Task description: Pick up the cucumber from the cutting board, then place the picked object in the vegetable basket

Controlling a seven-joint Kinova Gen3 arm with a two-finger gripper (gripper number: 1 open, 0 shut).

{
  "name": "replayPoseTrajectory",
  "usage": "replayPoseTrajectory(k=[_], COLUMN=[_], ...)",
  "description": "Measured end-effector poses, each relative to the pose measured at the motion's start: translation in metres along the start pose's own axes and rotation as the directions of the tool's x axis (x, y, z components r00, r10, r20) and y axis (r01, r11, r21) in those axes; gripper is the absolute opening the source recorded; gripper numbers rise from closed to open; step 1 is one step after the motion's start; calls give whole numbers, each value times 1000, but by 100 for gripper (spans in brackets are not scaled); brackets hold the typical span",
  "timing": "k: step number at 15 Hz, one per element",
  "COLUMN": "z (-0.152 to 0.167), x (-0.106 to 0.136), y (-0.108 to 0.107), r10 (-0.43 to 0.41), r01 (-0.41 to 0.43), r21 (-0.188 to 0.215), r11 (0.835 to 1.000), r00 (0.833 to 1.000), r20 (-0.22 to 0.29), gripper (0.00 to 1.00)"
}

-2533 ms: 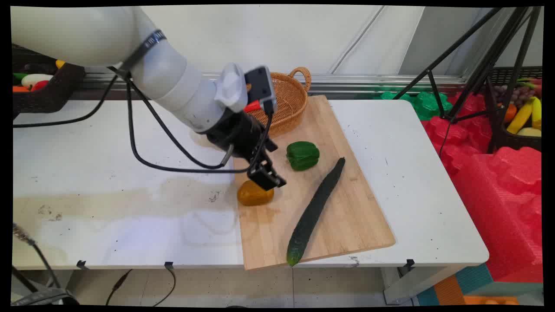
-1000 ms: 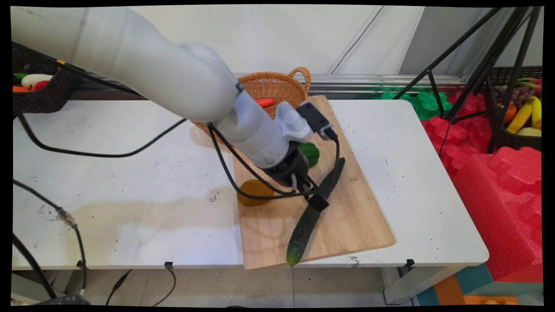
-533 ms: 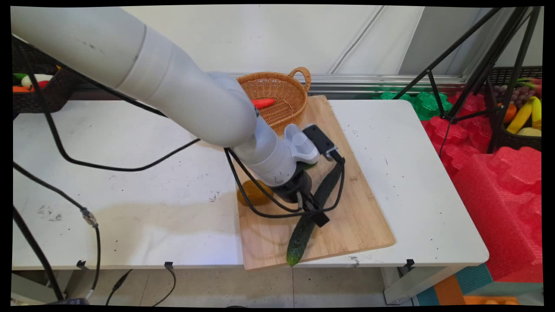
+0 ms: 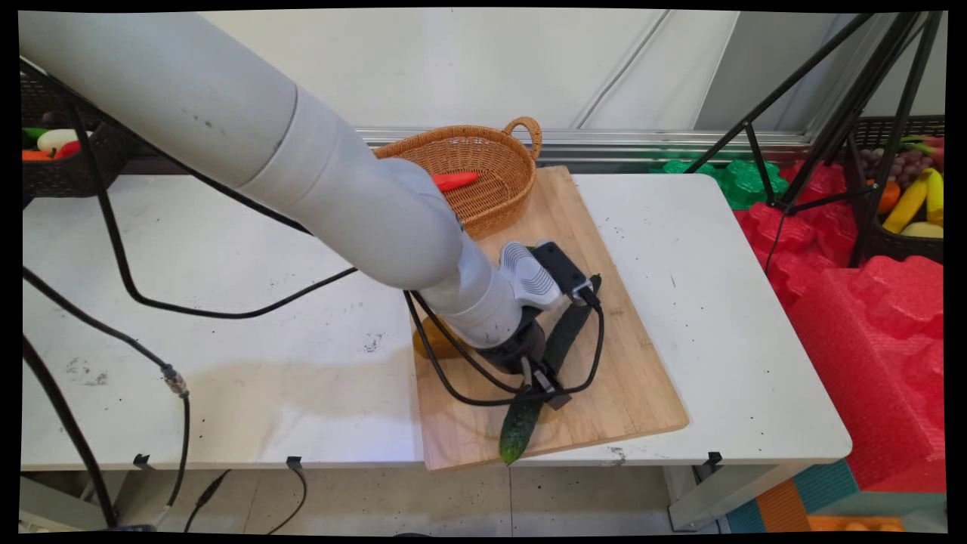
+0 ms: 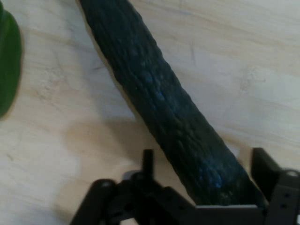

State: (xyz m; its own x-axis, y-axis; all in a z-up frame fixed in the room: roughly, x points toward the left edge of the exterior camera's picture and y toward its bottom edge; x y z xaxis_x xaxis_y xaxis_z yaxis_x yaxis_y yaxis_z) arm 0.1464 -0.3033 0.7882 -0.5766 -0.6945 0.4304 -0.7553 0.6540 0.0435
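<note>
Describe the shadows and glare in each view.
Main view: even, soft light; the arm throws a broad faint shadow across the table and onto the cutting board beside the cucumber; no hard glare. Hand view: the closing claw straddles the cucumber, and a dim shadow darkens the wood around it; the skin shows only a dull sheen.

A wooden cutting board (image 4: 604,378) is lying on the white worktop (image 4: 189,302). A wicker basket (image 4: 491,162) is sitting at its far end, holding a red chili pepper (image 4: 455,180).
</note>
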Motion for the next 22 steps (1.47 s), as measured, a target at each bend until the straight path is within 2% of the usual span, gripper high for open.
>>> replayPoseTrajectory(k=[8, 15, 22], z=[-6, -47, -112], x=[-3, 5, 32], y=[6, 9, -7], r10=[-11, 8, 20], r01=[12, -4, 0], r21=[25, 49, 101], r11=[1000, 999, 995], r00=[1000, 996, 979], r20=[-28, -87, -204], gripper=[0, 0, 0])
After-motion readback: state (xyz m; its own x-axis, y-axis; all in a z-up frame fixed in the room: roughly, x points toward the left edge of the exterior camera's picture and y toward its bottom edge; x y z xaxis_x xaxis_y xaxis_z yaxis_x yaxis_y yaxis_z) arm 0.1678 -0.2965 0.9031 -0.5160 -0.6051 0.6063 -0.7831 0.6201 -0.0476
